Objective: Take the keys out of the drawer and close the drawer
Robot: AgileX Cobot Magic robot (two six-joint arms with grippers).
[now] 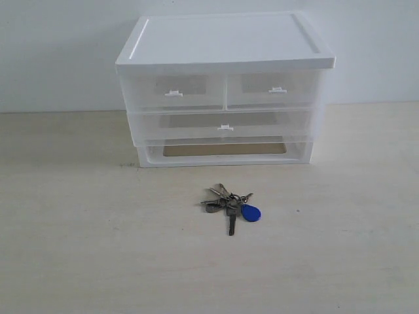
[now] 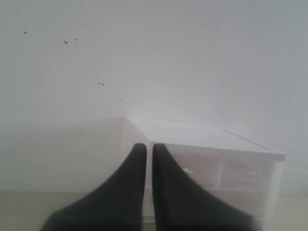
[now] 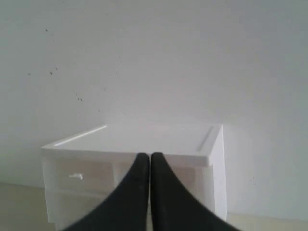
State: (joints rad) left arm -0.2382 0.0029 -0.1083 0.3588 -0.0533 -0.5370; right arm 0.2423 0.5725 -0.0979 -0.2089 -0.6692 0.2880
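Note:
The keys, a grey bunch with a blue teardrop fob, lie on the table in front of the organizer. The top left drawer sits flush in its frame, shut, its white tab handle facing forward. Neither arm shows in the exterior view. My left gripper is shut with nothing between its black fingers, held back from the organizer's left front corner. My right gripper is shut and empty too, facing the organizer's right front.
The twin top right drawer and the full-width drawer below are closed. An open slot runs along the organizer's base. A pale wall stands behind. Bare tabletop surrounds the keys.

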